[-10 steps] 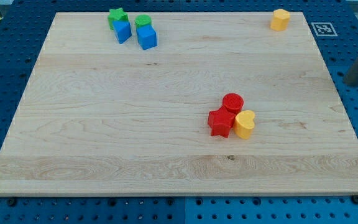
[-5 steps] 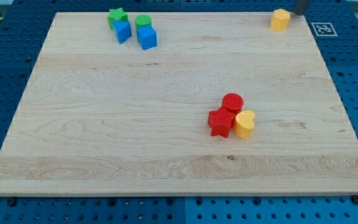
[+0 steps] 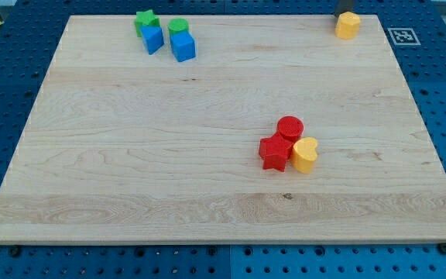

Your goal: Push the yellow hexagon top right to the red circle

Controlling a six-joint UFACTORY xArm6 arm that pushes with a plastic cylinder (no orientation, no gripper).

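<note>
Rod tip: no gripper is fitted, so there are no jaws to be apart or together; only a dark stub of the rod [image 3: 345, 6] shows at the view's top edge, its tip apparently at or just behind the yellow hexagon's far side, though contact cannot be confirmed.
Yellow hexagon [image 3: 348, 25]: the task's block, in the top-right corner of the wooden surface [image 3: 169, 155], close to the top edge and near the right edge.
Red circle [image 3: 289, 128]: the target, right of centre and well apart from the hexagon; it touches the red star [image 3: 274, 153] below-left and sits close against the yellow heart [image 3: 305, 155] below-right.
Other blocks: a green star [image 3: 145, 20], a green cylinder [image 3: 178, 28], a blue triangle and a blue cube [image 3: 153, 38] [image 3: 183, 46] cluster at the top left, far from the work.
Step in hand: judged as the approach, with the rod set behind the hexagon for a push toward the view's bottom and slightly left.
Next move: calls for a long, steady push ending with the hexagon just up and right of the circle, short of disturbing the red-and-yellow cluster.
Edges and room: bare board between hexagon and circle; the nearby top and right edges leave little margin if the block slips sideways.
</note>
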